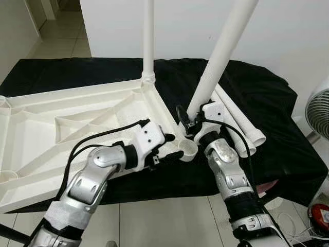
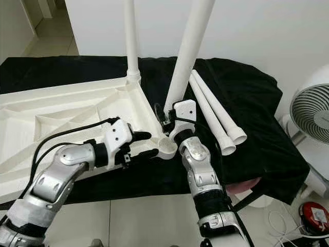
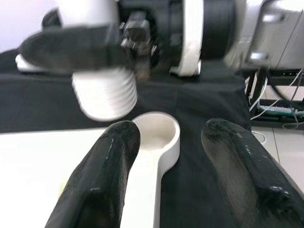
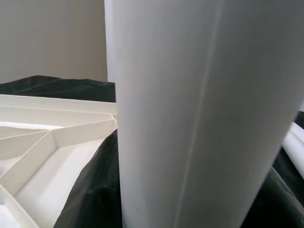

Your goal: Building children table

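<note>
Left eye view: the white tabletop (image 1: 61,128) lies underside up on a black cloth (image 1: 267,98), ribs showing. One leg (image 1: 148,36) already stands upright in the far corner socket at 12 o'clock. Your right gripper (image 1: 189,123) is clamped on a second table leg (image 1: 221,51), which leans toward 1 o'clock, long axis steep but not vertical. Its lower end hangs just above the round near corner socket (image 1: 188,149). Your left gripper (image 1: 172,145) sits at 9 o'clock of that socket, fingers spread, holding nothing, one finger on either side of the corner. Two spare legs (image 1: 241,123) lie on the cloth at 3 o'clock.

Right eye view: same layout; a fan (image 2: 311,116) stands off the table's right end.

Left wrist view: the socket's open cup is empty, between the two parted black fingers (image 3: 109,180). The leg's threaded end (image 3: 104,95) hovers beyond it, offset, not yet entered.

Right wrist view: the held leg close up, tabletop ribs behind.

Judgement: the right arm is nearer; you'd need to stand the leg upright and centre the thread over the cup.
</note>
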{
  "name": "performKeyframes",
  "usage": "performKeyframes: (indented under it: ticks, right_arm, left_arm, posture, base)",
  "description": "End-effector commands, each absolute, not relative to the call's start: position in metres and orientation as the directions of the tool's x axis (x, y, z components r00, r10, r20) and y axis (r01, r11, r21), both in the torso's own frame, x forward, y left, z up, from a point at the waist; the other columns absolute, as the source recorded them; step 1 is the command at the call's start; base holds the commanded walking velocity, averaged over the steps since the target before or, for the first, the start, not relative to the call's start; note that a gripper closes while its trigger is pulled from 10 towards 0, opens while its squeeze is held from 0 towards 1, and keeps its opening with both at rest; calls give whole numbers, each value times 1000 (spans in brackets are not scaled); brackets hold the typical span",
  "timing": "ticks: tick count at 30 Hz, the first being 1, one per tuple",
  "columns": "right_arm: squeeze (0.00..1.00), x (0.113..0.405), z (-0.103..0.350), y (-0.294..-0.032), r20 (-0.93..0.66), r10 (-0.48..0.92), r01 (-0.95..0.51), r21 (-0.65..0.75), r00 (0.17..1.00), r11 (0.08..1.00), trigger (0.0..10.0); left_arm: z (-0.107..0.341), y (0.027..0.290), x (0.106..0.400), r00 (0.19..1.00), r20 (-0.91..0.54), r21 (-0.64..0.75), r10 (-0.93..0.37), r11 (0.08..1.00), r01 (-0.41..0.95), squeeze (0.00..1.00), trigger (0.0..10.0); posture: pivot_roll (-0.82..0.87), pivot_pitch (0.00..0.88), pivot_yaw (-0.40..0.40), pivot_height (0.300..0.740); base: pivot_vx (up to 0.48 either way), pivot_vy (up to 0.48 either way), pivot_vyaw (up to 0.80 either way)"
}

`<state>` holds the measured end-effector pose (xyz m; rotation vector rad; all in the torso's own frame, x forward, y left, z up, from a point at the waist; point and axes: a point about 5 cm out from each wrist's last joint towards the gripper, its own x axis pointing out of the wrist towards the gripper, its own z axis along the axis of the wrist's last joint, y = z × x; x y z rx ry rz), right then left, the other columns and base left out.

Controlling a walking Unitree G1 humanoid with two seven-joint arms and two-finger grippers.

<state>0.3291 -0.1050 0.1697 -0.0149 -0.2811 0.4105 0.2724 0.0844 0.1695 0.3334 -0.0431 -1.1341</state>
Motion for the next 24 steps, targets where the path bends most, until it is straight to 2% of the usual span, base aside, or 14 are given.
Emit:
performKeyframes:
  ticks: [1,18,24]
  right_arm:
    - [0,326,166,-107,252,408,-404,-72,877,912,10000]
    - [0,317,142,-114,165,446,-447,-34,880,894,10000]
    - [0,309,122,-115,64,518,-510,-102,853,854,10000]
  left_arm:
    - [169,88,271,422,-124,260,-898,381,887,0,10000]
    - [161,96,259,389,-95,175,-916,369,913,0,10000]
    - [164,92,256,367,-62,143,-928,356,923,0,10000]
  posture:
    - [-30,0,-61,740]
    - [-27,0,-54,740]
    - [-27,0,-52,740]
  base:
    - [0,0,0]
    - [0,0,0]
    - [0,0,0]
